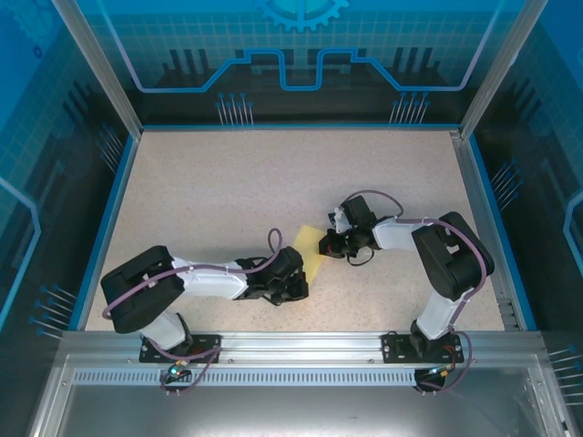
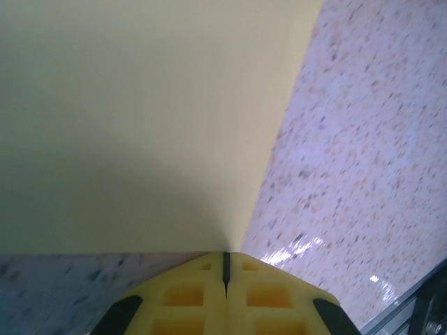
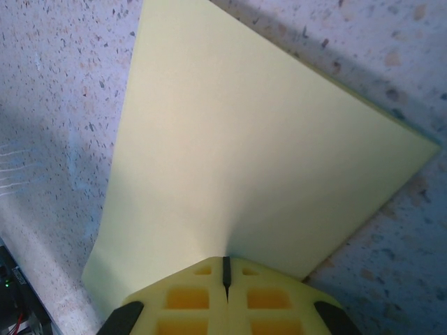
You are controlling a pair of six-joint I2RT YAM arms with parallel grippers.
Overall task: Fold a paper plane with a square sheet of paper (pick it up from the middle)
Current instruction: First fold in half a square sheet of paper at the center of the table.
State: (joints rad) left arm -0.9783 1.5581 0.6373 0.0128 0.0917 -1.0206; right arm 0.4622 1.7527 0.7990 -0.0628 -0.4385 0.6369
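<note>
1. The square sheet of paper point(image 1: 311, 252) is pale yellow. It sits between the two arms, right of centre in the near half of the speckled tabletop point(image 1: 228, 191).
2. The left end effector point(image 1: 301, 275) reaches in from the left and meets the sheet's near-left side. The right end effector point(image 1: 330, 244) comes in from the right and meets its far-right side.
3. In the left wrist view, the left end effector's yellow fingers point(image 2: 188, 293) are pressed together with only a thin dark seam between them. They are clenched on the sheet where its lower edge meets its right edge. The paper spreads up and to the left from that pinch.
4. In the right wrist view, the right end effector's yellow fingers point(image 3: 269, 296) are likewise clenched. They pinch the sheet along its near edge, about midway along it. One corner of the sheet points to the right.
5. Whether the sheet lies flat on the tabletop or is held slightly clear of it cannot be told.
</note>
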